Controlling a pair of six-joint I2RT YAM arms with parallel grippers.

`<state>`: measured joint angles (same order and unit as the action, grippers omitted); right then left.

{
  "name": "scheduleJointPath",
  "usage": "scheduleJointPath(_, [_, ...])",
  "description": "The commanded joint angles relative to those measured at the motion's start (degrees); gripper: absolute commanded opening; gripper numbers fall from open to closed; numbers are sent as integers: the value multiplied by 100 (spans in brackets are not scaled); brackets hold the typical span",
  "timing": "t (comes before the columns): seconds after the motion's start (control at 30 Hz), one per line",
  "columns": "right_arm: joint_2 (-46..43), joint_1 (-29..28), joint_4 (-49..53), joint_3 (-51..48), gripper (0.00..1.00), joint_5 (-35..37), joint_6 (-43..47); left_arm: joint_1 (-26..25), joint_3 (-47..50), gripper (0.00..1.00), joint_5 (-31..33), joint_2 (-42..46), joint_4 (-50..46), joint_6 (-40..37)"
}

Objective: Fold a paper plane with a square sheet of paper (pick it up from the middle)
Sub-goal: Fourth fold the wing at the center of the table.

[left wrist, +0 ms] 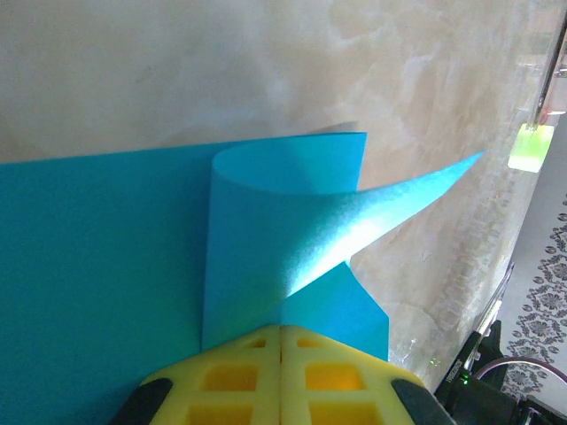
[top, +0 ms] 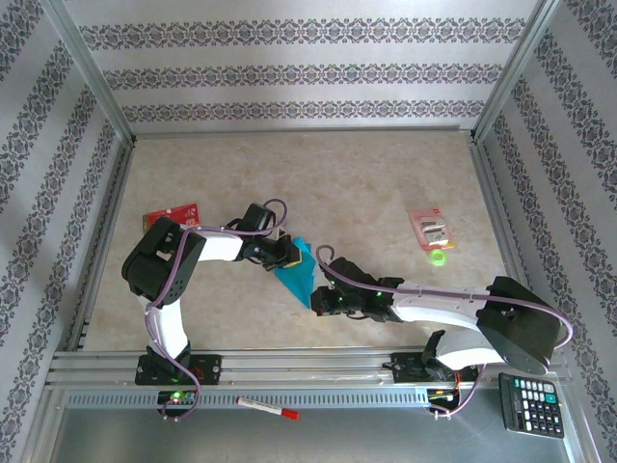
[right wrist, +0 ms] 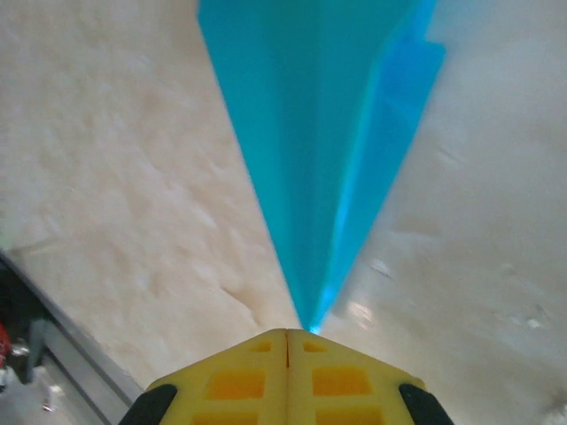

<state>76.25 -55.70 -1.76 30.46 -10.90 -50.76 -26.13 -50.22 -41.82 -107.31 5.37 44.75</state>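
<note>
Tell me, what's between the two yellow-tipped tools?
The creased teal-blue paper sheet spans that gap, pinched by the left tool only, clearest in the top view.

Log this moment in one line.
teal-blue creased paper sheet: partly folded, between arms | left fingers: shut on curled flap | right fingers: shut, empty, by pointed tip

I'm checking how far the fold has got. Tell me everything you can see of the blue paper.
The sheet of paper is thin, matte, plain teal-blue. It is partly folded. In the right wrist view it narrows along a sharp crease to a point lying free by the shut right claw. In the left wrist view one flap curls loosely over a flat part, and the shut left claw grips its edge. It spans between both claws over the beige table.
</note>
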Motion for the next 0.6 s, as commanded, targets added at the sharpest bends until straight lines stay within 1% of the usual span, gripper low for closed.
scheduleJointPath(0.0, [296,151,-99,338,3,-247,180,113,70,7,535,-113,-572,-199])
scheduleJointPath(0.27, [1229,419,-133,954,2,-577,382,112,73,7,510,-110,-567,-189])
scheduleJointPath(0.57, [1637,534,-160,769,1,-652,441,113,56,7,499,-120,-556,-186])
